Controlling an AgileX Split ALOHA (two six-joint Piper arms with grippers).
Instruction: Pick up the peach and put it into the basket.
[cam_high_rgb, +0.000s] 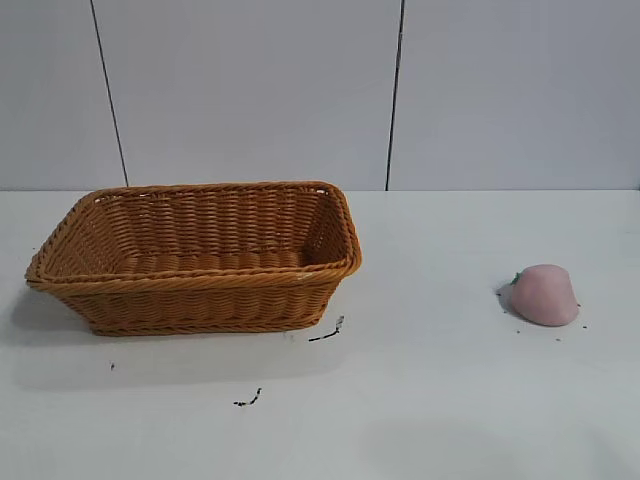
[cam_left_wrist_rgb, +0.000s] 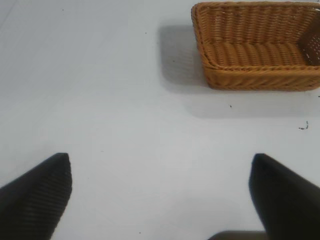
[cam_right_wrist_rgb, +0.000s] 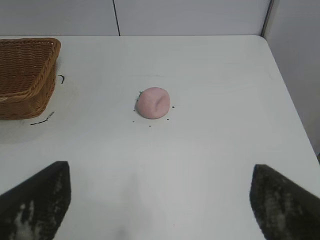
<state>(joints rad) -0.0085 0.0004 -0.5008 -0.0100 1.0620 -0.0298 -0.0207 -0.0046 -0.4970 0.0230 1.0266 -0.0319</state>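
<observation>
The pale pink peach lies on the white table at the right, a tiny green stem bit on its left side. It also shows in the right wrist view, well ahead of my right gripper, which is open and empty. The orange-brown wicker basket stands at the left and is empty. It shows in the left wrist view, far from my left gripper, which is open and empty over bare table. Neither arm shows in the exterior view.
Small dark marks lie on the table in front of the basket, and another mark sits nearer the front. The table's right edge lies well to the right of the peach. A grey panelled wall stands behind.
</observation>
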